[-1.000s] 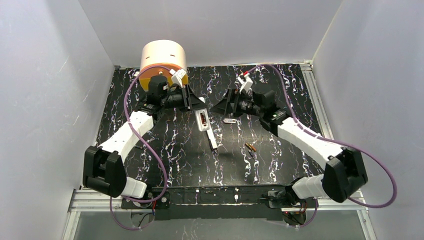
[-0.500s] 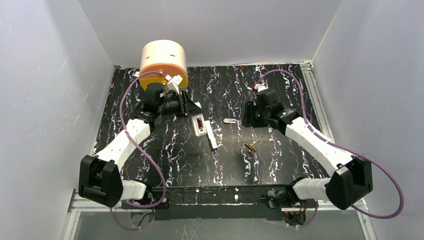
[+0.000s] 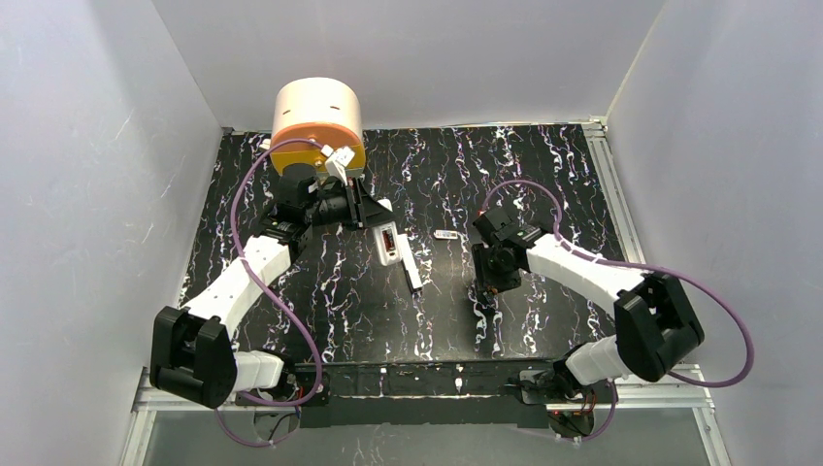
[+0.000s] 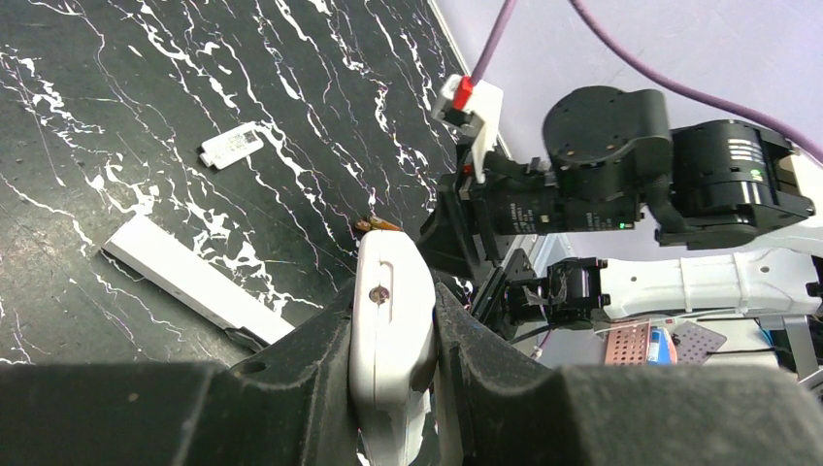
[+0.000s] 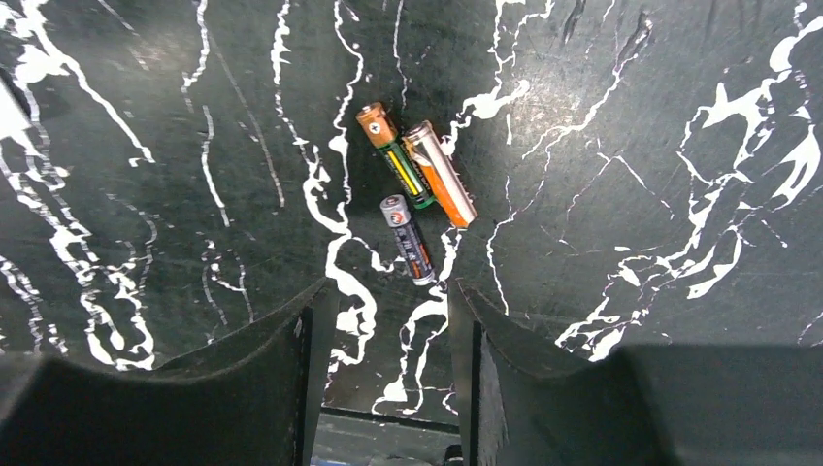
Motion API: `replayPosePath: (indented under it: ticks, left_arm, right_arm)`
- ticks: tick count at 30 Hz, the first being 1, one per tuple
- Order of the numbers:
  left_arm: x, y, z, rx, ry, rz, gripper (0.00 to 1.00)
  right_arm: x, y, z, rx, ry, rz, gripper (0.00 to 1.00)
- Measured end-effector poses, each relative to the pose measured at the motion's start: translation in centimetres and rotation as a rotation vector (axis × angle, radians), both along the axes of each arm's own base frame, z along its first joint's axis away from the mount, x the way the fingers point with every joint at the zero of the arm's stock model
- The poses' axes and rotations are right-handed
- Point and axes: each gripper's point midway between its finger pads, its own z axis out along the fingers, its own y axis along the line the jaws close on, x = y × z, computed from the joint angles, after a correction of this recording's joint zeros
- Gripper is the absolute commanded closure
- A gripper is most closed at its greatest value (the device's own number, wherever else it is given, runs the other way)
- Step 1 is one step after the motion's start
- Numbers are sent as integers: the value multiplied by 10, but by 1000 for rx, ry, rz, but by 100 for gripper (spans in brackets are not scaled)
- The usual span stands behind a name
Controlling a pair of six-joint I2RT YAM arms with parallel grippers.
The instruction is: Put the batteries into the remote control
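Note:
My left gripper is shut on the white remote control, held on edge above the table; from above, the remote control shows an open dark slot. Three batteries lie together on the black marbled table: a copper-tipped one, an orange and silver one touching it, and a dark one nearest my fingers. Pointing down just short of them, my right gripper is open with nothing between its fingers. In the top view the right gripper covers the batteries.
A long plain white bar lies just right of the remote. A small white piece rests between the two arms. A cream and orange drum stands at the back left. White walls surround the table.
My right arm swung from the back middle toward the front and now points down over the batteries, its jaws narrower than before. The left arm shifted slightly left with the remote, then held still.

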Motion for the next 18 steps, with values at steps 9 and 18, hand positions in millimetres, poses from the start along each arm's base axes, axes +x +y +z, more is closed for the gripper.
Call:
replayPosePath:
  ticks: [9, 18]
  left_arm:
    - [-3, 1, -5, 1, 9, -3, 100]
    - [-5, 2, -3, 0, -1, 1, 100]
  right_arm:
    - [-5, -3, -24, -37, 51, -5, 56]
    - [-10, 5, -39, -58, 63, 26, 65]
